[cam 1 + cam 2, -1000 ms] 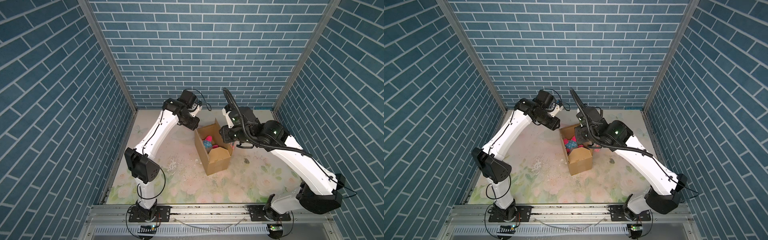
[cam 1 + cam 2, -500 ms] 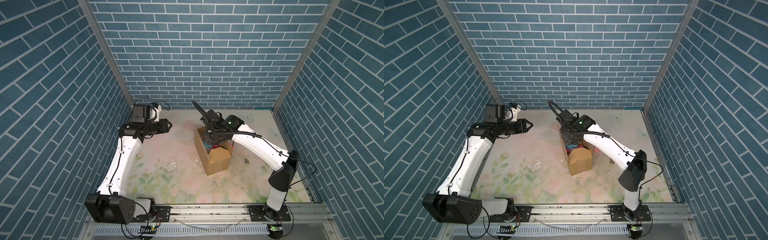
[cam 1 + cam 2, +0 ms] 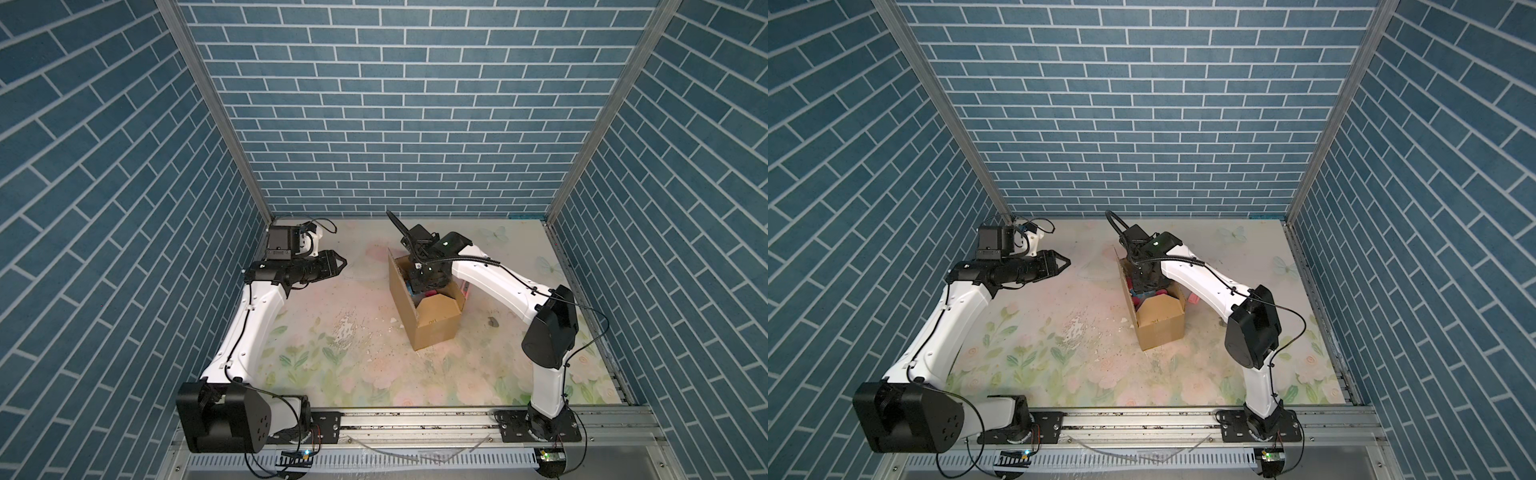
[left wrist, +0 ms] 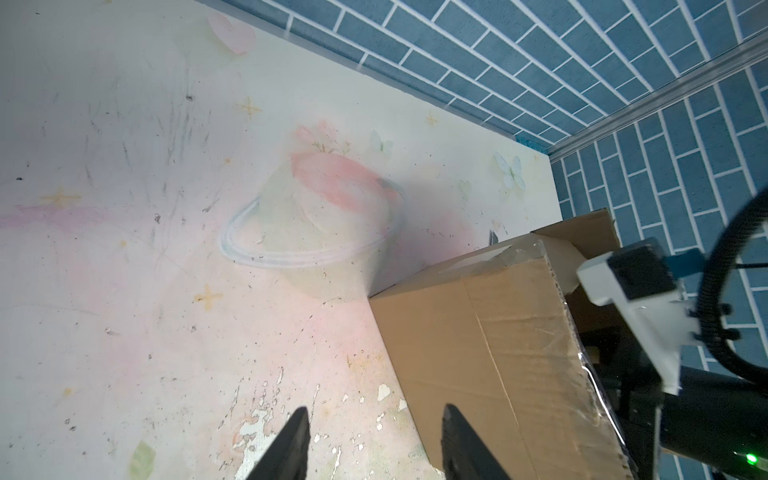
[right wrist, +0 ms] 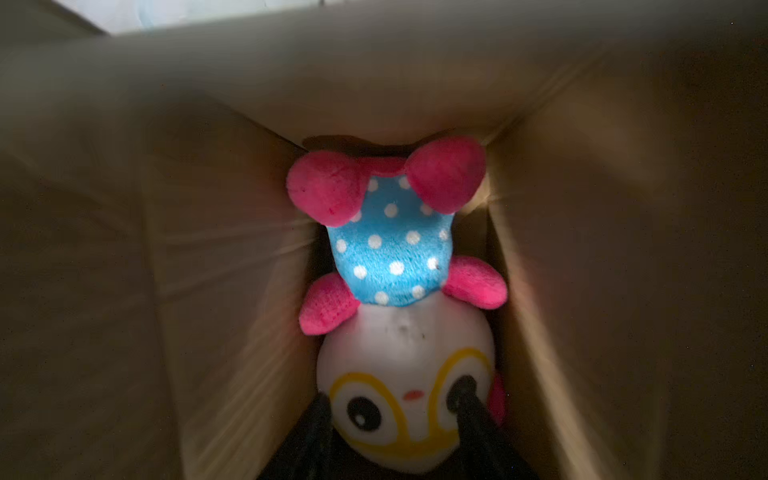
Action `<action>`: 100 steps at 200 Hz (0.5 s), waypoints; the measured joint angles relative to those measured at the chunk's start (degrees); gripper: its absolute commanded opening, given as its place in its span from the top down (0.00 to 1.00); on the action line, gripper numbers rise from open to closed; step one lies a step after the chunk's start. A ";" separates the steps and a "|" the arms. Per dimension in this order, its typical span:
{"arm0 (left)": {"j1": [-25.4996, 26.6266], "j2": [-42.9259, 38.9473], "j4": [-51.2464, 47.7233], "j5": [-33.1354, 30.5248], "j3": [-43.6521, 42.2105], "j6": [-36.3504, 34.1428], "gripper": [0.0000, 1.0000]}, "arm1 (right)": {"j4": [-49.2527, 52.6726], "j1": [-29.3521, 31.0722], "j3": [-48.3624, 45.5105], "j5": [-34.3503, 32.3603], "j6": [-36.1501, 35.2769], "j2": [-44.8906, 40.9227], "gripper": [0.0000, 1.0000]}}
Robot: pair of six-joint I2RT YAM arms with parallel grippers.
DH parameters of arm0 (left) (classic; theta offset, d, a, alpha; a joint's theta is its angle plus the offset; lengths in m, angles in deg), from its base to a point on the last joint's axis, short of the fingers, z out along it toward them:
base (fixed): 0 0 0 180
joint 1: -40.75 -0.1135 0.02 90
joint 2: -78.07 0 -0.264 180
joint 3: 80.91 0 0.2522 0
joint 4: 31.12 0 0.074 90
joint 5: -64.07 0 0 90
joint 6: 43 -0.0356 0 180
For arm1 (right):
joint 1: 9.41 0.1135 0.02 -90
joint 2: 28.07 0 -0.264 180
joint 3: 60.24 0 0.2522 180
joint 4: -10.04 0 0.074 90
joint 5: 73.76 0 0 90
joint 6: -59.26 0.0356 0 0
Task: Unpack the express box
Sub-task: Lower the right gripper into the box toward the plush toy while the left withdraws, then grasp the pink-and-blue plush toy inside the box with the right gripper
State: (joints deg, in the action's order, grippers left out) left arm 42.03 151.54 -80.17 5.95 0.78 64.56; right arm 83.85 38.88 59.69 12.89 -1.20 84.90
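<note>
Express box [image 3: 436, 328] stands on the tabletop [image 3: 332, 374], a little right of the middle and in the farther half; its top is open. Nearest to the camera, a metal rail [image 3: 415, 419] runs along the front edge, and both arms are mounted on it; behind it the tabletop carries a pale flower print, and a patch of chipped surface [image 3: 345, 332] lies just left of the express box. The right arm [image 3: 490, 282] bends down from the right into the open top, so the right gripper [image 5: 392, 397] is inside. In the right wrist view its jaws stand apart over the white face of a plush toy [image 5: 390, 249]; this toy has a blue dotted body and pink limbs, and it lies on the bottom between the cardboard walls; whether the jaws touch it I cannot tell. Farther left, the left gripper [image 3: 344, 262] hangs above the tabletop, well apart from the box and pointing toward it; its jaws are apart and hold nothing. Behind all rises a blue brick wall [image 3: 395, 124].
</note>
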 measured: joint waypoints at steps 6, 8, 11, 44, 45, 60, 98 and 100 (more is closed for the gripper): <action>-0.04 -0.04 0.17 0.17 -0.22 0.02 0.48 | -0.20 -0.04 0.00 0.20 -0.15 0.57 0.32; -0.04 -0.04 0.24 0.24 -0.28 0.02 0.48 | -0.28 -0.09 0.00 0.33 -0.04 0.79 0.31; -0.09 -0.07 0.37 0.31 -0.39 0.02 0.48 | -0.35 -0.13 0.02 0.35 -0.26 1.09 0.29; -0.39 -0.09 1.14 0.85 -1.90 0.04 0.48 | -1.05 -0.33 0.00 1.14 -0.46 4.44 0.13; -0.42 -0.09 1.14 0.90 -1.97 0.02 0.48 | -1.05 -0.33 0.00 1.14 -0.46 4.55 0.13; -0.52 -0.09 1.31 1.03 -2.40 0.02 0.48 | -1.60 -0.48 -0.07 1.11 -0.44 5.73 0.12; -0.85 -0.09 1.68 1.49 -2.73 0.02 0.48 | -4.20 -0.81 -0.07 1.05 -0.44 6.95 0.11; -0.87 -0.09 1.70 1.51 -2.73 0.02 0.48 | -4.31 -0.81 -0.07 1.05 -0.44 6.99 0.11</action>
State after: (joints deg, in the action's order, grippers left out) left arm 41.16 151.46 -78.47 7.45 -1.96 64.58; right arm 79.54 38.07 59.62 13.94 -1.64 91.89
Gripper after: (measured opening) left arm 0.520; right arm 0.882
